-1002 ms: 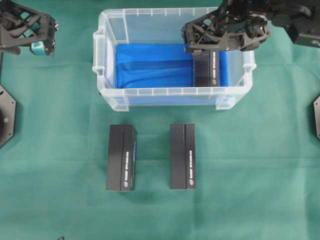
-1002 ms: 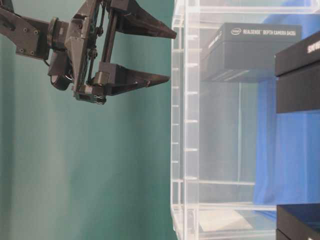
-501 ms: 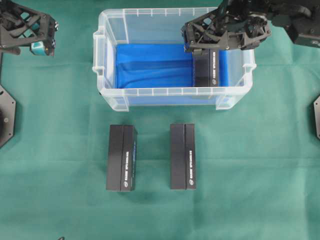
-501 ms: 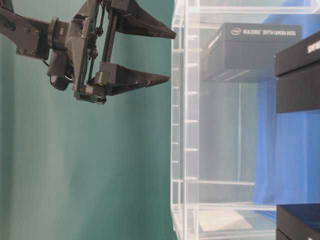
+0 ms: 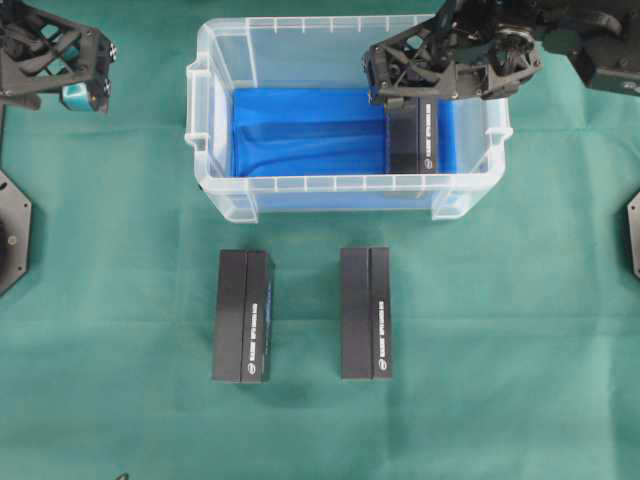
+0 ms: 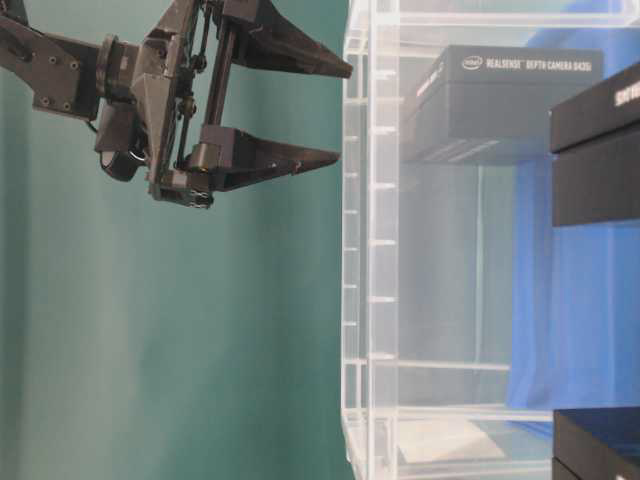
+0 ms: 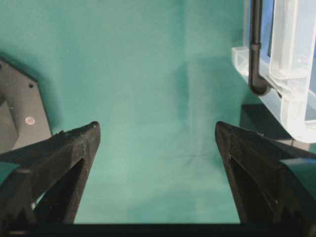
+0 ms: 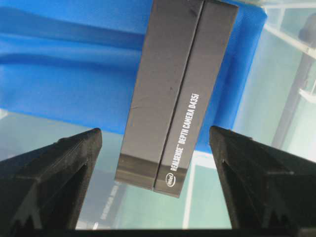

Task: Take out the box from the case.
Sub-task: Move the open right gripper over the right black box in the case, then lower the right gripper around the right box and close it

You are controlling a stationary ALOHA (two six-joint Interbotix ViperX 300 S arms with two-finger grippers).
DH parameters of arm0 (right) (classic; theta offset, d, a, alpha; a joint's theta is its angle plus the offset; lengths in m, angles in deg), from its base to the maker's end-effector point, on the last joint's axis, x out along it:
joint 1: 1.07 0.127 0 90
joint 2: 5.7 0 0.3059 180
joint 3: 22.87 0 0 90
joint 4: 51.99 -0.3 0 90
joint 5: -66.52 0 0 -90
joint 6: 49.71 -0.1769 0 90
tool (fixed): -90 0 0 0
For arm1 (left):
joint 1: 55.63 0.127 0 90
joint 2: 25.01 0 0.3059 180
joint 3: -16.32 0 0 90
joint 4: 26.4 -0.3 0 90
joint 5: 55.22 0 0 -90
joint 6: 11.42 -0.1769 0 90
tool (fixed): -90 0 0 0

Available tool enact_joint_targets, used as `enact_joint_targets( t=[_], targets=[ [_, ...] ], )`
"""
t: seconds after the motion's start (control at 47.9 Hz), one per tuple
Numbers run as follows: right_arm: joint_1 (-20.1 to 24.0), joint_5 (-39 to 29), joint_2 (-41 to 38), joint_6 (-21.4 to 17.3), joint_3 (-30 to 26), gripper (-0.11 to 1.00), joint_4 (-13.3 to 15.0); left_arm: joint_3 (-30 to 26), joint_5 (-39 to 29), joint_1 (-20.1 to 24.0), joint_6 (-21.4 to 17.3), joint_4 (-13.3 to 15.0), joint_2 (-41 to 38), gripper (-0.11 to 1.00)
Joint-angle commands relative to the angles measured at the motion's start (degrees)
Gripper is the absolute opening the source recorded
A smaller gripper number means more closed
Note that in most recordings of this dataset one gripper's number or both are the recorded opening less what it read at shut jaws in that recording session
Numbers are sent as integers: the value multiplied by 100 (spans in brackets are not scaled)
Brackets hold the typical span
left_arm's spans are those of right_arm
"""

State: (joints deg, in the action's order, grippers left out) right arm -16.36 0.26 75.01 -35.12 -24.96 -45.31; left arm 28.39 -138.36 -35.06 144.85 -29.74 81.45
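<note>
The box [image 5: 413,135] is long and black with white lettering. It lies on the blue cloth at the right end of the case [image 5: 330,183], a clear plastic bin. My right gripper [image 5: 400,98] hangs open over the box's far end, its fingertips about level with the case's rim. In the right wrist view the box [image 8: 177,89] lies below and between the wide-spread fingers of the right gripper [image 8: 154,132], untouched. The table-level view is turned on its side and shows the right gripper [image 6: 344,112] above the case. My left gripper [image 5: 100,75] is open and empty at the far left.
Two more black boxes [image 5: 243,315] [image 5: 365,312] lie side by side on the green cloth in front of the case. Black arm bases [image 5: 10,230] sit at the left and right table edges. The left gripper [image 7: 156,126] hangs over bare green cloth beside the case's corner [image 7: 296,108].
</note>
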Motion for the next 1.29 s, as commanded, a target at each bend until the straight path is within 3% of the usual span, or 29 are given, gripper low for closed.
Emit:
enact_joint_targets(
  t=[0.0, 0.647, 1.273],
  targets=[
    [-9, 26, 53, -9, -114, 88, 9, -70, 9, -18, 0, 9, 53, 98],
    [-9, 44, -105, -53, 18, 88, 35, -70, 26, -18, -9, 0, 62, 98],
    [-44, 738, -281, -272, 545, 90, 202, -53, 35, -62, -18, 9, 62, 98]
  ],
)
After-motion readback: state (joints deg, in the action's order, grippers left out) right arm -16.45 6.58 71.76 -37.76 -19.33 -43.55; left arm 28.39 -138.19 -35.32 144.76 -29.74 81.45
